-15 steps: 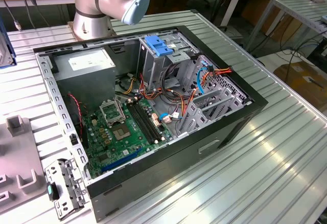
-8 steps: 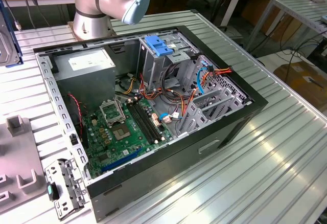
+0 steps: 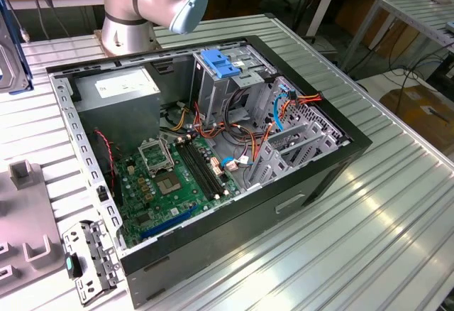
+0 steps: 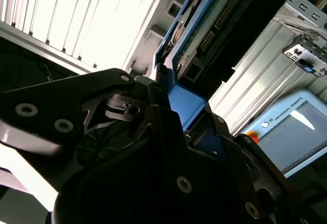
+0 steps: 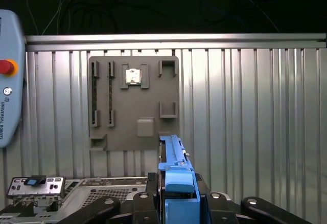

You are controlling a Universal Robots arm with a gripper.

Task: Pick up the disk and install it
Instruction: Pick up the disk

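In both wrist views the disk (image 5: 172, 162) is held edge-on, high above the ribbed table. Its blue plastic rail (image 5: 178, 183) faces the first wrist camera. In the second wrist view the disk (image 4: 204, 29) shows its green circuit board and connector edge, framed by the blue rail (image 4: 186, 101). My gripper (image 5: 176, 198) is shut on it, with black fingers (image 4: 148, 98) pressing on either side of the blue rail. The open computer case (image 3: 340, 158) lies on the table in the exterior view, with its metal drive cage and blue latch (image 3: 221, 66) at the back.
Inside the case are a grey power-supply box (image 3: 117, 87), a green motherboard (image 3: 174, 176) and loose cables (image 3: 284, 108). A grey fixture plate (image 5: 134, 101) lies on the table beside the case. A metal bracket (image 3: 89, 254) and a teach pendant (image 5: 7, 75) lie nearby. The arm's base (image 3: 142, 6) stands behind the case.
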